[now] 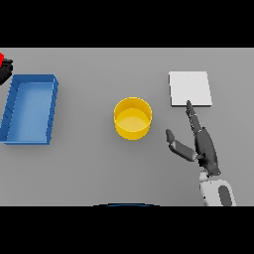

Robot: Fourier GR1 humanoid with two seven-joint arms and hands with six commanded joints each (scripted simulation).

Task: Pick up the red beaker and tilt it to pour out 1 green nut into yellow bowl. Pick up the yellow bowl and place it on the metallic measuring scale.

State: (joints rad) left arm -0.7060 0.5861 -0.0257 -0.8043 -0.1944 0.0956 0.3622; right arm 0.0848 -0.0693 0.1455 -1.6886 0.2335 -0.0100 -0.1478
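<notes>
Yellow bowl (132, 118) is seen standing upright near the middle of the grey table (99, 163), with nothing held by the right hand (203, 146).

The right hand is spread open, its fingers straight and apart, and it is placed to the right of the bowl without touching it. One long fingertip is laid over the near edge of the flat pale scale (190, 88), which is set well to the right of the bowl. A blue tray (15, 106) is found far to the left. A bit of the red beaker (2, 57) is seen at the left edge, gripped by the dark left hand (5, 71).
</notes>
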